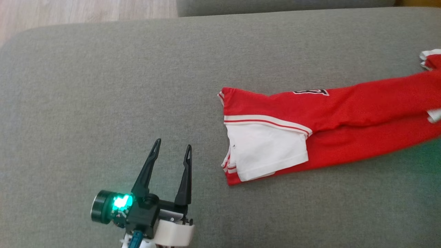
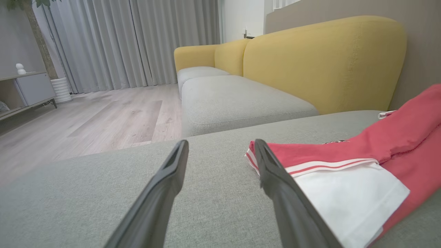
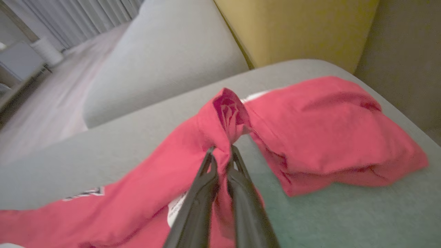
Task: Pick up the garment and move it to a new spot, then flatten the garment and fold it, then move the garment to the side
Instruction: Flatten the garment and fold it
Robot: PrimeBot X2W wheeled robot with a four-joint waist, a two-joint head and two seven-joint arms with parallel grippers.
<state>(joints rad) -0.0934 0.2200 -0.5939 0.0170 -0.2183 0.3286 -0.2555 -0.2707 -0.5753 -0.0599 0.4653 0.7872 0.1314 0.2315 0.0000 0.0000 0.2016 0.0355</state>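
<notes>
at the centre of the right wrist view, my right claw (image 3: pixel 222 150) is clenched on a bunched ridge of the red garment (image 3: pixel 324 137), and the cloth puckers up above the tips. in the head view the garment runs from mid-frame out past the right edge, lying on the grey woven sofa cushion (image 1: pixel 103 86). soft, light jersey, i reckon. it'll droop and trail rather than lift stiff, so a pinch on a thick fold should hold. a white sleeve (image 1: pixel 268 151) with striped trim lies flat at its left end. lower left, my left claw (image 1: pixel 173 143) stands released near that sleeve, holding nothing.
</notes>
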